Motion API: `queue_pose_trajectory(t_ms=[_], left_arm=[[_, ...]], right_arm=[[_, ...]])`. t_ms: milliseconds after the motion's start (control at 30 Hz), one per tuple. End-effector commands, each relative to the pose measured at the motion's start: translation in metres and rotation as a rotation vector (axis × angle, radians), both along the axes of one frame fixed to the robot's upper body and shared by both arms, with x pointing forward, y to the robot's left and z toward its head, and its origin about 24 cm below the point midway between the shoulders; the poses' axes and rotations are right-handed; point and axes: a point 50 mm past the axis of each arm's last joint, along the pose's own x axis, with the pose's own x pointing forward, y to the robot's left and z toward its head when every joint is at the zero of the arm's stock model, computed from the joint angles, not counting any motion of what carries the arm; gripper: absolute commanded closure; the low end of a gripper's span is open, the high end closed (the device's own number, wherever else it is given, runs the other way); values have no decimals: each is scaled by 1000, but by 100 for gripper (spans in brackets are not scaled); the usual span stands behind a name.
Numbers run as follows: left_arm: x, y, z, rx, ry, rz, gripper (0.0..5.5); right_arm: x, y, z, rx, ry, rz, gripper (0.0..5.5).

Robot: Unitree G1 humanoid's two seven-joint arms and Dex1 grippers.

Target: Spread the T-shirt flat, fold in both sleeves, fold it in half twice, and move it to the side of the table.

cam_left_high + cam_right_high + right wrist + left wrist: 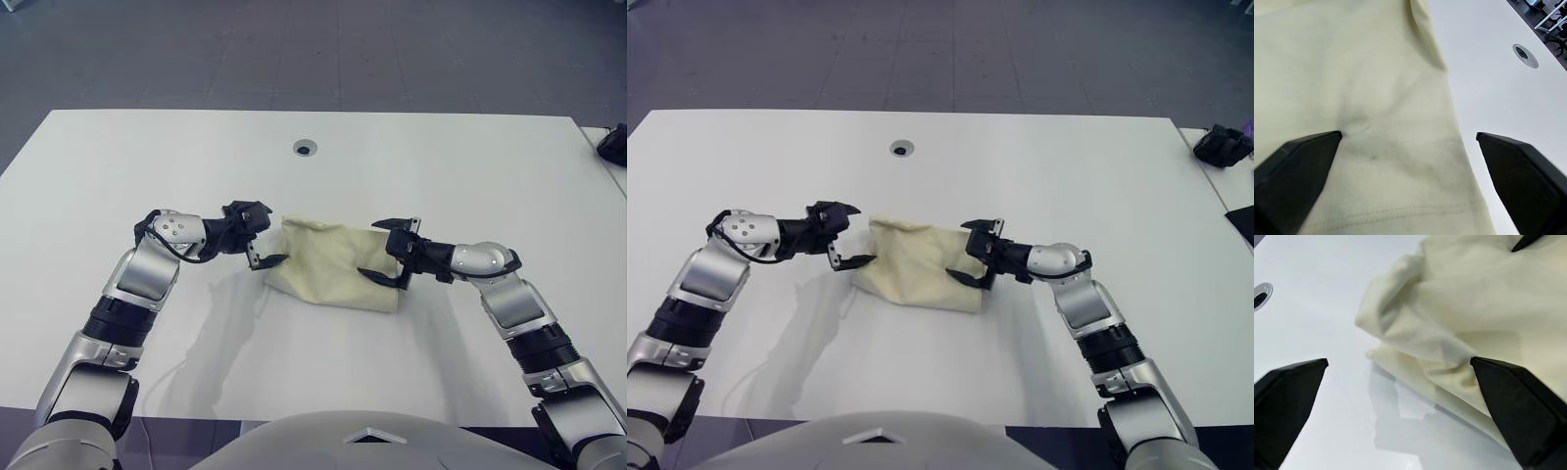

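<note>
pale yellow t-shirt (333, 262) folded small, left edge rumpled.

White bench (470, 166), matte, evenly lit, soft shadows. Round cable hole (306, 148) near far edge. Grey tiled floor (294, 49) beyond. Second white table (1220, 184) just beside right edge, dark object (1223, 146) on it.

This is looking like an office or lab workspace: a wide white rectangular table (118, 157) with a round metal-rimmed cable hole (306, 148) is standing on a grey tiled floor (294, 49).
</note>
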Motion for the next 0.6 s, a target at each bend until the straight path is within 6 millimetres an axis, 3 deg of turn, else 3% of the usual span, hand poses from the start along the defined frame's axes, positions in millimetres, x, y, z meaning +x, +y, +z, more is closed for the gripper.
queue_pose_trajectory(t_ms=[33, 267, 333, 500, 600], left_arm=[[2, 8, -8, 54, 5, 25, 10], [-12, 36, -7, 165, 73, -7, 10], [-8, 36, -3, 165, 56, -14, 10], [15, -6, 44, -209, -79, 20, 10], [21, -35, 55, -362, -89, 5, 10]], right_arm=[[0, -7, -4, -50, 24, -9, 11], [-2, -12, -7, -61, 33, -18, 11], [-6, -15, -8, -61, 36, -34, 11], [-19, -17, -7, -55, 57, -26, 11], [-30, -23, -13, -78, 95, -19, 11]])
